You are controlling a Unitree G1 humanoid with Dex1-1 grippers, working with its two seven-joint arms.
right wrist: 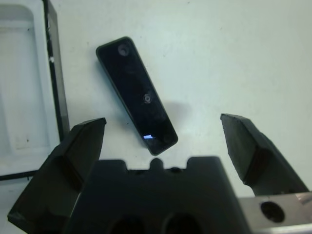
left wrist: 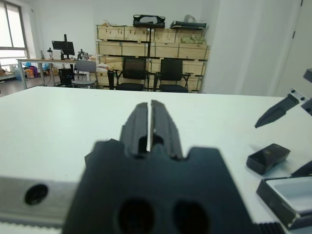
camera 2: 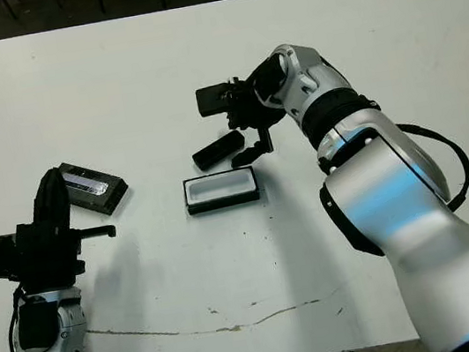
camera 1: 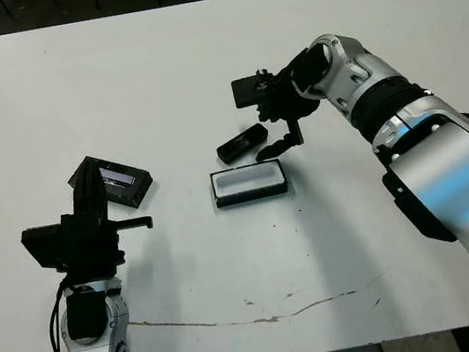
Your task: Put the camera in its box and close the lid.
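Black and untouched, the camera (camera 1: 242, 143) lies just beyond the empty box (camera 1: 250, 182), right fingers (right wrist: 85, 146) released, left fingers (left wrist: 149, 126) clenched.

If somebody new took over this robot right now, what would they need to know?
Right gripper: open, hovering over the camera, holding nothing.
Left gripper: shut, empty, near the lid.
Camera lies on the table just beyond the box, not inside. The box is open and empty; the lid lies off to its left.
Done: nothing yet.
Left: grasp the camera, place it in the box, fit the lid.
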